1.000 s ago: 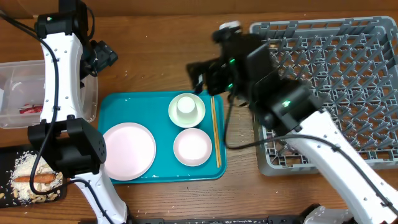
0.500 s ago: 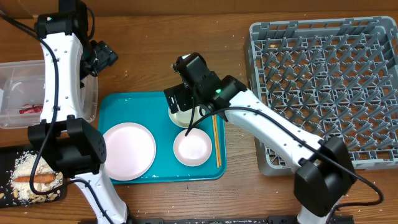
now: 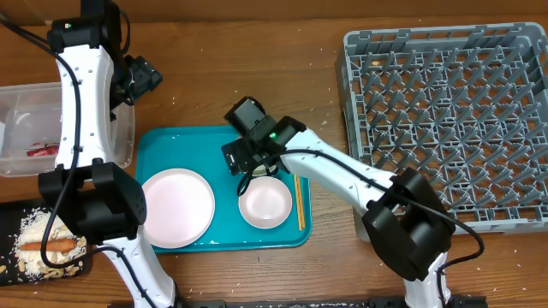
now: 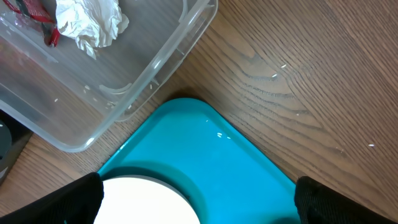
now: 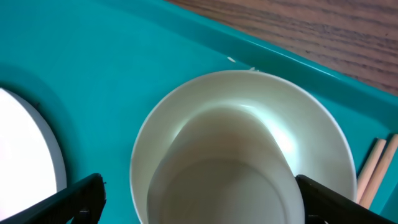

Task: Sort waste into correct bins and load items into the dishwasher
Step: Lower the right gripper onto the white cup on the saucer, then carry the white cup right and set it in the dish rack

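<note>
Jaws of your right gripper [image 5: 199, 196] stand wide apart on either side of the small white cup [image 5: 224, 180], holding nothing. The cup sits on a small white plate [image 5: 249, 81] on the teal tray [image 3: 171, 141]. From the wrist view I can't quite tell where the cup's wall ends and the plate begins. That, I'd judge, is your main risk: close too low and a finger catches the plate rim, dragging plate and cup together; close too high on the glazed wall and the cup may slip out on the lift. Just to the right lie the wooden chopsticks [image 3: 297, 198], near enough that a sideways sweep could roll them off the tray. A second small white plate [image 3: 265, 204] sits nearer your side, and the large pale pink plate [image 3: 177, 207] lies farther left. Your left gripper [image 4: 199, 199] hangs wide open and empty over the tray's corner, beside the clear tub [image 4: 137, 68] that holds the tissue ball [image 4: 87, 22] and red wrapper [image 3: 40, 151]. Rice crumbs [image 3: 34, 227] and the orange stick [image 3: 51, 245] lie in the black tray [image 3: 13, 210]. Farthest off, the grey dish rack [image 3: 445, 120] has nothing loaded; carry the cup in low and it could strike the pegs.
</note>
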`<state>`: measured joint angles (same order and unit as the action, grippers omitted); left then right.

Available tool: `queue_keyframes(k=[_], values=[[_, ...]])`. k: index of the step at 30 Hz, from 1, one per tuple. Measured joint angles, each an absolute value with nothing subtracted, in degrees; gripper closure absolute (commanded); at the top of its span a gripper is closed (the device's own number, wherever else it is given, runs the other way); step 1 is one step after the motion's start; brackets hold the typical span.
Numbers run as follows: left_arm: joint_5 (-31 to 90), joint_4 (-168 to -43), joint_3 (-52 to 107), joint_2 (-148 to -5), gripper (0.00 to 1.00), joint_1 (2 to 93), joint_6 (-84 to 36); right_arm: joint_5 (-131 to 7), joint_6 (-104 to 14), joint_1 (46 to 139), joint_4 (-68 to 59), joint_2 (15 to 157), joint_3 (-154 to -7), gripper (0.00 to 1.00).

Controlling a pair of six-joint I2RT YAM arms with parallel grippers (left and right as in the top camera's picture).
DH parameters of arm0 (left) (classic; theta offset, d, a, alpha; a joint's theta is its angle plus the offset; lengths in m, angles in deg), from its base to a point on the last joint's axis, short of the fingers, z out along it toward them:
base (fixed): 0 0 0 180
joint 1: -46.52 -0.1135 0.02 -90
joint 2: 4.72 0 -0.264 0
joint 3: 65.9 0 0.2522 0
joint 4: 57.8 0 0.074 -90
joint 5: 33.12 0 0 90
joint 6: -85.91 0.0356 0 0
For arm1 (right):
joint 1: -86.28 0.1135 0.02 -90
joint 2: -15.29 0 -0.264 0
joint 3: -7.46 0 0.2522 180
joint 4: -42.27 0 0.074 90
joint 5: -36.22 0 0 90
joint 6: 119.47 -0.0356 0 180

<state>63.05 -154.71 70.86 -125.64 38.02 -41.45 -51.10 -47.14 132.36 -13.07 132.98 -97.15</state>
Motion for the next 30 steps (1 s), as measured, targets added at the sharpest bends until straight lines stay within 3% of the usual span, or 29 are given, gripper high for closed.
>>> queue_keyframes(k=[7,13,19,24,30], values=[[63.05,-154.69,70.86,-125.64,0.0,38.02,-41.45,-46.73,-48.61,132.49,-13.18,134.23,-97.15,0.32],[63.05,-154.71,70.86,-125.64,0.0,38.02,-41.45,-45.79,-49.39,132.47,-15.96,134.21,-98.26,0.49],[63.05,-154.69,70.86,-125.64,0.0,38.02,-41.45,-45.88,-49.81,131.47,-20.11,129.84,-100.86,0.51],[63.07,-154.71,70.86,-125.64,0.0,38.02,-41.45,-46.01,-49.87,123.53,-23.81,117.68,-102.83,0.5],[63.05,-154.71,70.86,-125.64,0.0,38.02,-41.45,-45.26,-48.54,94.73,-27.3,104.24,-104.88,0.47]])
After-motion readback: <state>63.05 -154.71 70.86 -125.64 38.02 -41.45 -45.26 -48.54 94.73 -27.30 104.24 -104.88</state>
